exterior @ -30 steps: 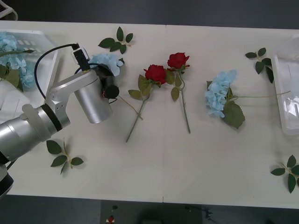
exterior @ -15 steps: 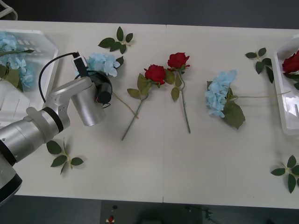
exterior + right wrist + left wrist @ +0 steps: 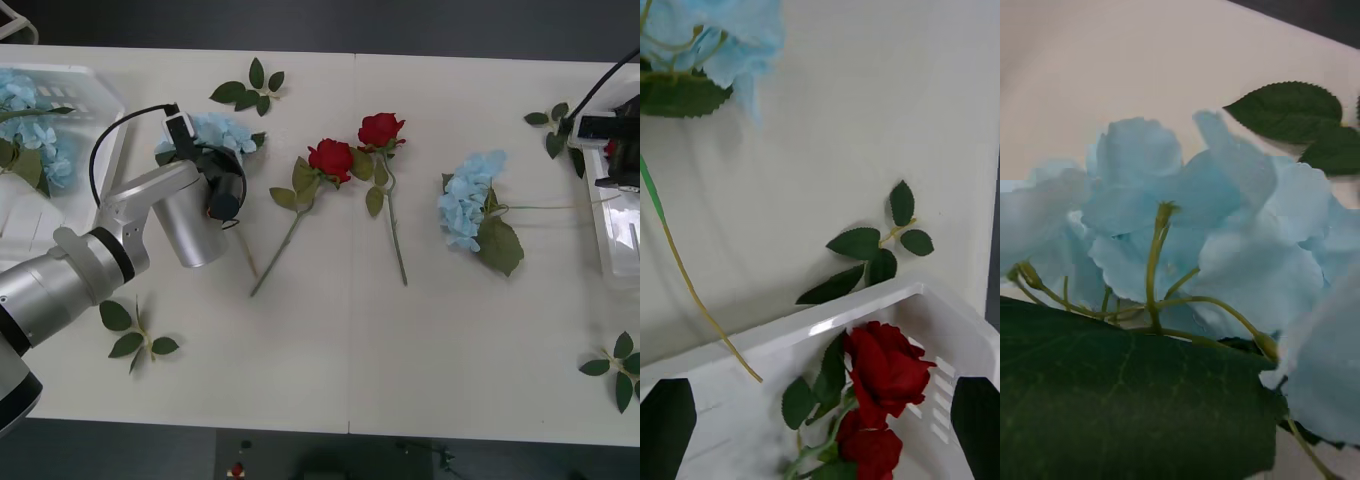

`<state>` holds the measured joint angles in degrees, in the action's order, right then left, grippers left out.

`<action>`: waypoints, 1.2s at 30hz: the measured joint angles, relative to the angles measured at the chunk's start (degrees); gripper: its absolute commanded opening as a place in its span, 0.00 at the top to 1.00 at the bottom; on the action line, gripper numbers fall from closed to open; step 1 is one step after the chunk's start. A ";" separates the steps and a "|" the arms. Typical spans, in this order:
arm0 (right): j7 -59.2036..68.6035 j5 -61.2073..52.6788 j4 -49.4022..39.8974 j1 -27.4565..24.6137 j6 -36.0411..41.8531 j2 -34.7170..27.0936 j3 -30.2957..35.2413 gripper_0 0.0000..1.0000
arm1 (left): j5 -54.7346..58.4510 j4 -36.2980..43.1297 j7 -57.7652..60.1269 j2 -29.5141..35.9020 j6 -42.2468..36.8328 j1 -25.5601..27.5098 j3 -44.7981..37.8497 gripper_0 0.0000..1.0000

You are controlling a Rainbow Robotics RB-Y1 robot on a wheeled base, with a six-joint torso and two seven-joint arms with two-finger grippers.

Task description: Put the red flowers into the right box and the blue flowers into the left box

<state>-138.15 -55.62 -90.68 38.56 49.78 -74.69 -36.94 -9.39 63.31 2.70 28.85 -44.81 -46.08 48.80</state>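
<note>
On the white table [image 3: 350, 340], the left gripper [image 3: 205, 150] sits at a pale sky-blue hydrangea cluster [image 3: 218, 131] near the shallow white translucent left box [image 3: 100, 95] — whether its fingers grip the stem cannot be told, since petals and a large green leaf crowd its wrist view. More blue hydrangeas [image 3: 30, 120] already lie in that box. The right gripper [image 3: 820, 420] hovers with its black fingers [image 3: 666, 420] spread apart and empty over the white translucent right box [image 3: 827, 322], where two red roses [image 3: 884, 375] rest. Two more red roses on thin green stems [image 3: 333, 158] lie mid-table, side by side, with another blue hydrangea cluster [image 3: 470, 200] to their right — its long stem reaching the right box's rim.
</note>
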 measured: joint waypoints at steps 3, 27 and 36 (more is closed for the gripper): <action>-3.76 3.19 0.18 0.00 2.77 2.64 -0.34 0.00 | 1.80 7.27 -0.36 3.13 -0.01 0.89 -0.16 1.00; -9.72 15.22 19.74 2.93 0.97 24.20 -7.34 0.86 | 53.15 33.89 -76.84 13.48 -24.62 16.14 -57.75 1.00; -9.71 17.61 21.35 4.00 -0.23 26.21 -7.40 1.00 | 58.87 28.38 -102.33 12.44 -40.36 16.14 -78.83 1.00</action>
<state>-147.86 -38.01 -69.33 42.56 49.55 -48.48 -44.34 49.49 91.68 -99.64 41.28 -85.17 -29.94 -30.03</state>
